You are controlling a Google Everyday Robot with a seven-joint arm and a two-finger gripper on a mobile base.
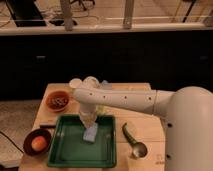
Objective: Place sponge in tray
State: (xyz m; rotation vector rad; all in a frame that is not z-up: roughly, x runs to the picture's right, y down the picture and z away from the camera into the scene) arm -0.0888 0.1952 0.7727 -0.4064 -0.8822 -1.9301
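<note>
A pale blue sponge, small and roughly rectangular, lies inside a green tray, toward the tray's upper right part. It sits tilted, its long side running from lower left to upper right, and its colour stands out softly against the darker green floor.

The tray has a raised rim all around. Most of its floor to the left of and below the sponge is bare green. The tray rests on a light wooden surface whose far edge meets a dark wall beneath a window ledge.

The hand hangs directly above the sponge, at the end of a white arm reaching in from the robot's large white body at the right. Whether the hand is spread, pressed together, or touching the sponge cannot be told.

Left of the tray stands a dark bowl holding an orange ball-shaped item. Behind it, near the surface's far left corner, is an orange-rimmed bowl with dark contents. Right of the tray lies a green-handled scoop, its metal cup nearest the front edge.
</note>
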